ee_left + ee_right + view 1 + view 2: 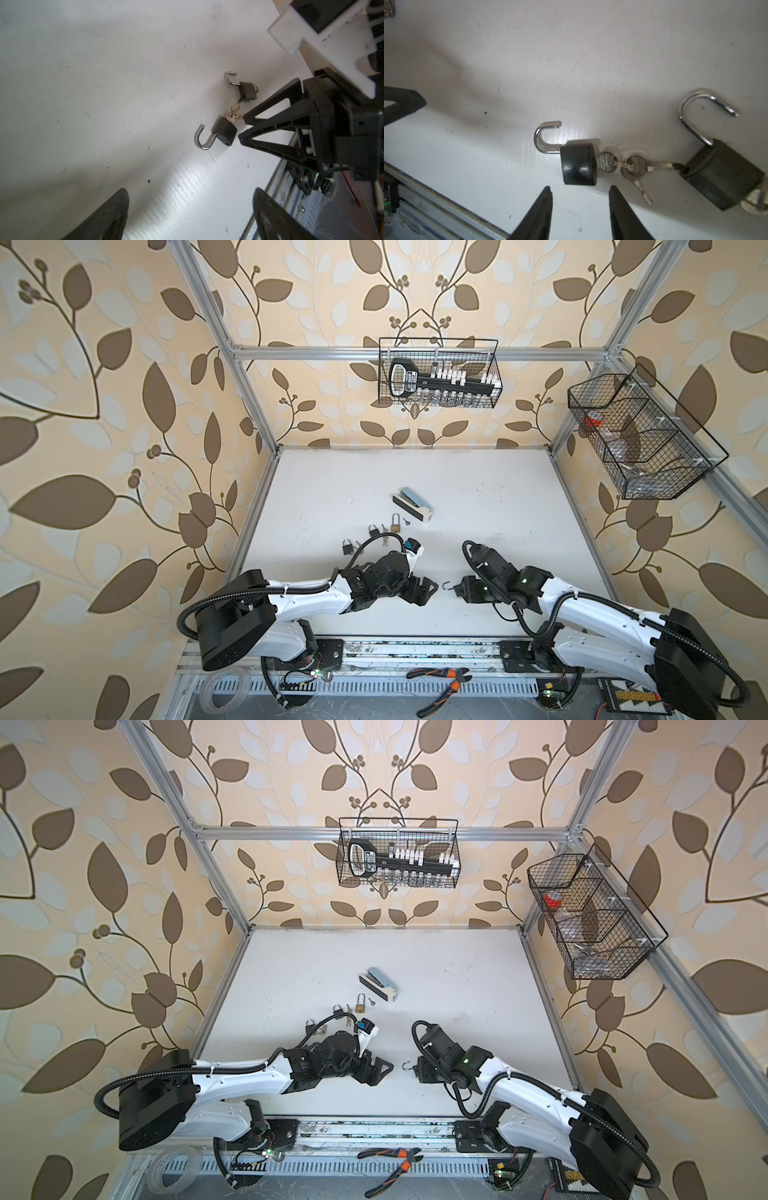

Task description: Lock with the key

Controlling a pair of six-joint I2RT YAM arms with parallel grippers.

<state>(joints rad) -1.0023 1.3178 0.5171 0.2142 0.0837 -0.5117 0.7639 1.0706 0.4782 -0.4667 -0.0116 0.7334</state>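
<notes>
Right pincer (579, 188), right wrist view: jaws parted, clasping nothing. Padlock (578, 164) lies flat on the table (488, 52) just past my tips. Its shackle (537, 139) is swung open and the key (607, 162) is seated in its base. A ring (625, 165) links that key to other loose keys beside a second padlock (720, 176), also open.

Left wrist view: left pincer (190, 190) spread wide, empty, pointing toward the padlock. My right tips sit just beside the padlock body.

Both top views: right arm reaches in from 4 o'clock, wrist bent, tips toward 9 o'clock. Left arm enters from 8 o'clock, tips toward 3 o'clock. The shackle shows between the two pincers, at 6 o'clock of table centre.
</notes>
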